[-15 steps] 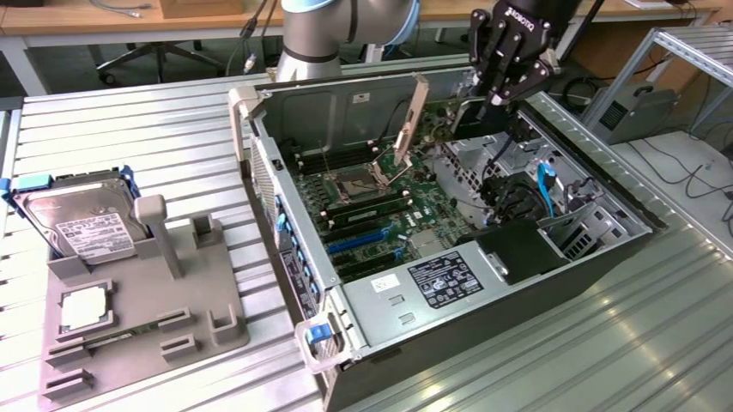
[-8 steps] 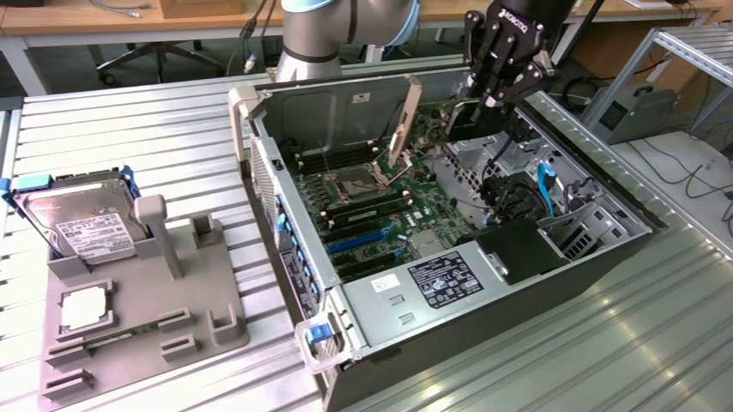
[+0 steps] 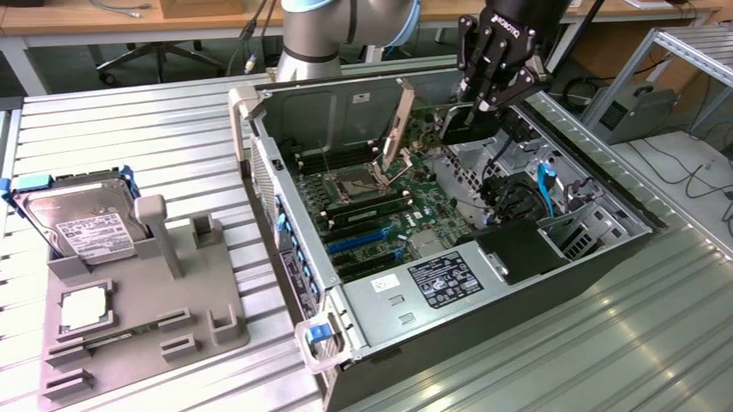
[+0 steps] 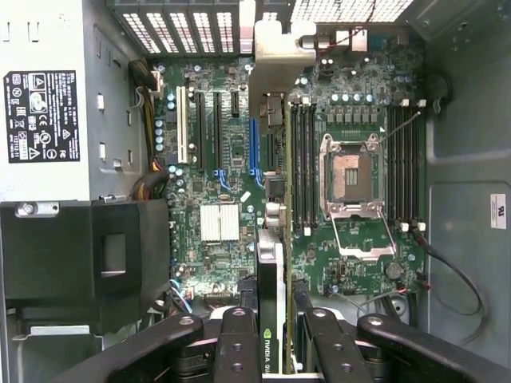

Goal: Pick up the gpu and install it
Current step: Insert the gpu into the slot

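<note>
Black gripper (image 3: 487, 107) clamps the gpu (image 3: 468, 130) above the open computer case (image 3: 275, 197), upper right of the exterior view.

Ribbed metal table (image 3: 137, 129), open computer case (image 3: 332, 112) lying on it, grey fixture tray (image 3: 149, 300) beside (exterior view's left)

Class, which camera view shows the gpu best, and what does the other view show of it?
The wrist view: the gpu runs edge-on from the gripper to its silver bracket, close up above the motherboard. The exterior view shows it as a small dark shape under the gripper, over the open computer case.
</note>
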Robot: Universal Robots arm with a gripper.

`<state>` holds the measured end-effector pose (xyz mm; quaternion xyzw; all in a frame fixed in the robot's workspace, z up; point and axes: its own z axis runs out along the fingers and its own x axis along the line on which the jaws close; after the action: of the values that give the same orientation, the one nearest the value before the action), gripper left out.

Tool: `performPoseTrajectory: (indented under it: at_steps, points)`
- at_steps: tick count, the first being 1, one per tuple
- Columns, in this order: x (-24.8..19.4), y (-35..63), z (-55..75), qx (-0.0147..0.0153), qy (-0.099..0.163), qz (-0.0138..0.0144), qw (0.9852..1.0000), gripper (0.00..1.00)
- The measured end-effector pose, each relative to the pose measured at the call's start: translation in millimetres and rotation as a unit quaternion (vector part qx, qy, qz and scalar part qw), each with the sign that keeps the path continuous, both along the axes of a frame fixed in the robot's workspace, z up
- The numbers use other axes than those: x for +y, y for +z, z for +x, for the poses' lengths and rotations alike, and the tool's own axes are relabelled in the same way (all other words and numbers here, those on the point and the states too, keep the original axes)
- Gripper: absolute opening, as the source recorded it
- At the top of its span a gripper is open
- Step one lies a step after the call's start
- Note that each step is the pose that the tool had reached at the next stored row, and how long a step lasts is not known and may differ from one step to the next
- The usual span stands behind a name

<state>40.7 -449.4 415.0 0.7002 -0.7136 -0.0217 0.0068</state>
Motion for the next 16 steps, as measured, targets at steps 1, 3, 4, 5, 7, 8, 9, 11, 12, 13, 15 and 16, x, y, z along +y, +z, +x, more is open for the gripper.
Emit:
performPoseTrajectory:
  at_steps: [1, 3, 4, 5, 7, 8, 9, 11, 12, 13, 15, 16]
  points:
    - [0.0, 0.0, -0.2, 0.0, 0.0, 0.0, 1.0, 0.27]
    - [0.0, -0.2, -0.9, 0.0, 0.0, 0.0001, 1.0, 0.27]
    - [0.0, -0.3, -1.5, 0.0, 0.0, 0.0001, 1.0, 0.27]
    - [0.0, -0.5, -2.2, 0.0, 0.0, 0.0001, 1.0, 0.27]
    - [0.0, -0.8, -4.6, -0.0001, 0.0, 0.0001, 1.0, 0.27]
    - [0.0, -1.1, -6.0, -0.0003, 0.0, 0.0001, 1.0, 0.27]
    - [0.0, -1.2, -6.9, -0.0003, 0.0, 0.0001, 1.0, 0.27]
    - [0.0, -1.5, -8.9, -0.0005, 0.0, 0.0001, 1.0, 0.27]
    - [0.0, -1.7, -9.8, -0.0006, 0.0, 0.0001, 1.0, 0.27]
    - [0.0, -1.8, -11.2, -0.0007, 0.0, 0.0001, 1.0, 0.27]
    - [0.0, -2.2, -14.0, -0.0009, 0.0, 0.0001, 1.0, 0.27]
    - [0.0, -2.4, -15.7, -0.001, 0.0, 0.0001, 1.0, 0.27]
